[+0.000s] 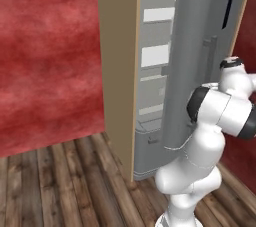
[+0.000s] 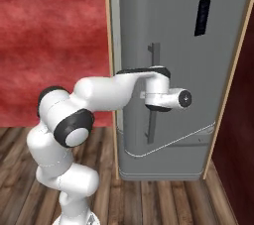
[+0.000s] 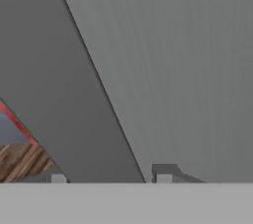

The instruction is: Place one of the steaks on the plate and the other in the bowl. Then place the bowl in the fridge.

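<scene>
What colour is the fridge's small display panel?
Black, on the grey fridge door; the display panel shows best in the right base view.

Floor (image 1: 55,186): dark, weathered wooden planks with visible grain, running from the red wall toward the viewer; also seen at the bottom of the right base view and as a small wedge of planking at the lower left of the hand view. Standing directly on it: the fridge (image 2: 188,70), tall, grey, metallic, set in a tan wood panel (image 1: 117,66) that reaches down to the boards; and the robot's white base (image 2: 74,214). Inside the fridge, past its part-open door, pale shelves (image 1: 156,56) are stacked one above another; what they carry cannot be made out.
</scene>
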